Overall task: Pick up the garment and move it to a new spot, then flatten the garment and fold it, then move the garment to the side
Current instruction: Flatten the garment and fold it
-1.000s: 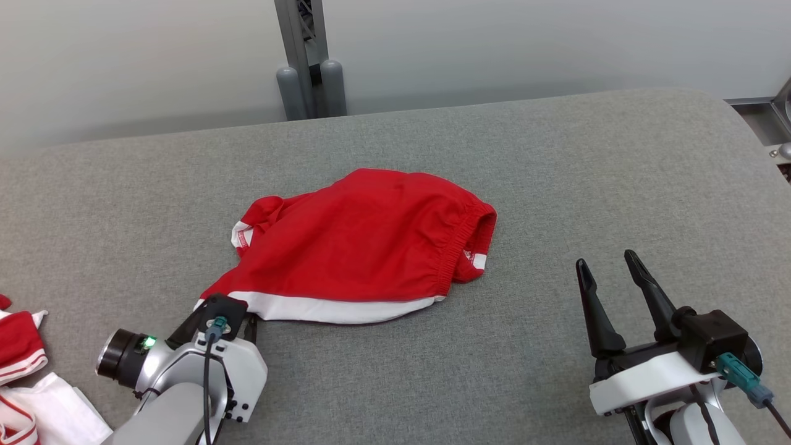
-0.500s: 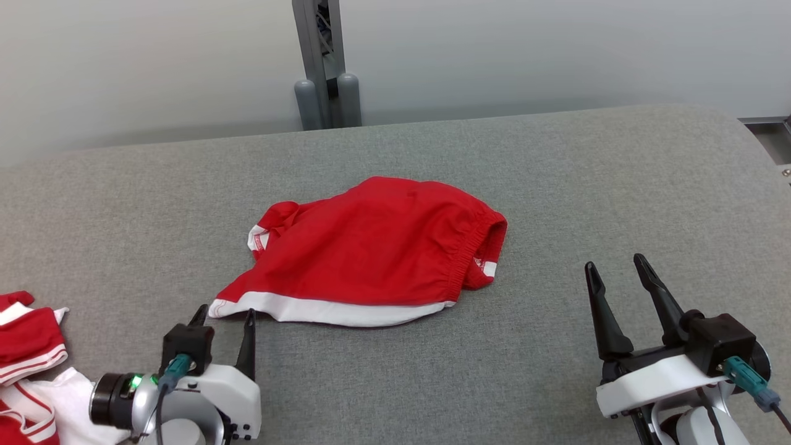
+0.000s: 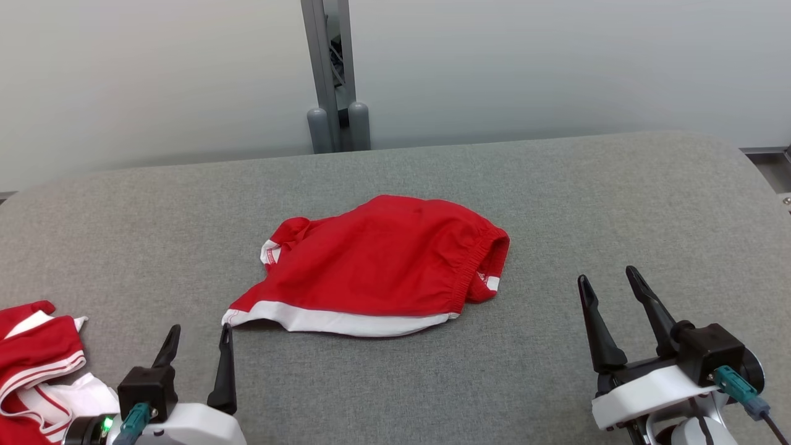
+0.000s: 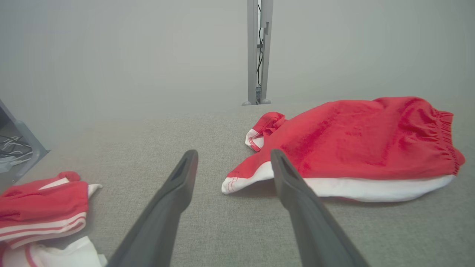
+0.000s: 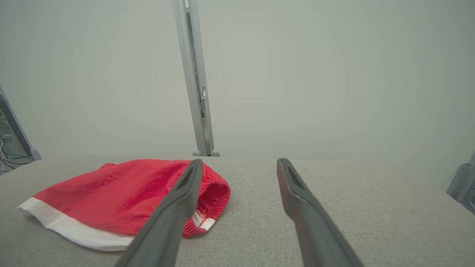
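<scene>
The garment [image 3: 380, 266] is a pair of red shorts with a white hem band, lying loosely rumpled in the middle of the grey table [image 3: 556, 198]. It also shows in the left wrist view [image 4: 352, 144] and the right wrist view [image 5: 111, 196]. My left gripper [image 3: 199, 332] stands open at the lower left, its tips just short of the hem's left corner and empty. Open and empty too, my right gripper [image 3: 609, 278] rests at the lower right, well clear of the waistband.
A pile of red and white clothes [image 3: 37, 371] lies at the table's left front edge, also seen as clothes [image 4: 41, 207] in the left wrist view. A grey metal post [image 3: 334, 74] rises behind the table. A metal fixture [image 5: 462, 181] sits off the right end.
My left gripper has moved away from the hem's left corner and pulled back toward me, still open. The head camera tilted up, shifting the whole scene down. The right gripper stayed put.
</scene>
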### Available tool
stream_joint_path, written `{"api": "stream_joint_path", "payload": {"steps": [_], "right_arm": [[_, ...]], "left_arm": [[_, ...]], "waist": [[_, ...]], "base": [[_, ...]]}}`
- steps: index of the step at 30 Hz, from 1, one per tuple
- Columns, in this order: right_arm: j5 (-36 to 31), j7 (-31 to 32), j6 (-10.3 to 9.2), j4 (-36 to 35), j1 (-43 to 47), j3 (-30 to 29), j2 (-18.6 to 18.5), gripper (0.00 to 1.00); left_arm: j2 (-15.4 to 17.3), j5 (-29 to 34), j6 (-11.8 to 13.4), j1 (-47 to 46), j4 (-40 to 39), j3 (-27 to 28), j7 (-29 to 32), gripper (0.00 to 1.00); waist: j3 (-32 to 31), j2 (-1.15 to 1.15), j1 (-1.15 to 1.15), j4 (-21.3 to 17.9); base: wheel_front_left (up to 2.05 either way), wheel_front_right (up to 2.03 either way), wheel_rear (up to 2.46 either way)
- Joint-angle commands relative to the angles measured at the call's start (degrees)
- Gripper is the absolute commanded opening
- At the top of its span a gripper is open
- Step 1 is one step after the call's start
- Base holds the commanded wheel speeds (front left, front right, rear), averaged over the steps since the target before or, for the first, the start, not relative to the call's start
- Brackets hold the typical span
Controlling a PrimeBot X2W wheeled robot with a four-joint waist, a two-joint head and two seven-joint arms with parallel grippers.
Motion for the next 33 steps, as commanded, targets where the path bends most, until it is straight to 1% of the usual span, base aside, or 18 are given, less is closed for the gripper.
{"api": "stream_joint_path", "payload": {"steps": [1, 6, 9, 17, 23, 29, 33], "right_arm": [[-0.20, -0.29, 0.01, 0.10, 0.48, -0.05, -0.39, 1.00], [-0.12, -0.28, 0.01, 0.84, 1.39, 0.89, -0.39, 1.00], [0.08, -0.28, 0.01, 1.41, 1.64, 1.42, -0.39, 1.00], [0.31, -0.28, 0.01, 1.99, 1.37, 1.85, -0.40, 1.00], [0.29, -0.28, 0.01, 2.79, 1.29, 2.38, -0.39, 1.00], [-0.61, -0.28, 0.01, 6.57, -0.88, 4.26, -0.38, 1.00], [-1.06, -0.28, 0.01, 11.34, -3.33, 6.69, -0.39, 1.00]], "left_arm": [[-0.11, 0.60, -0.43, 1.12, -0.39, 0.89, -0.01, 1.00], [-1.00, 1.99, -1.82, 4.62, -0.68, 4.27, -0.02, 1.00], [-2.37, 2.88, -3.04, 6.43, -0.14, 6.51, -0.02, 1.00], [-4.37, 4.88, -5.29, 7.24, 1.74, 8.83, -0.03, 1.00], [-5.36, 6.03, -6.35, 7.15, 2.39, 9.82, -0.03, 1.00], [-6.21, 7.48, -6.26, 5.95, 0.75, 9.33, -0.03, 1.00], [-6.57, 8.00, -7.25, 4.90, 0.30, 9.19, -0.03, 1.00]], "waist": [[-0.49, 0.00, 0.00, 0.11], [-1.25, 0.00, 0.00, 0.29], [-1.36, 0.00, 0.00, 0.48], [-1.27, 0.00, 0.00, 1.05], [-0.97, 0.00, 0.00, 1.73], [0.90, 0.00, 0.00, 4.64], [2.35, 0.00, 0.00, 7.11]], "base": [[0.00, 0.00, 0.00], [0.00, 0.00, 0.00], [0.00, 0.00, 0.00], [0.00, 0.00, 0.00], [0.00, 0.00, 0.00], [0.00, 0.00, 0.00], [0.00, 0.00, 0.00]]}}
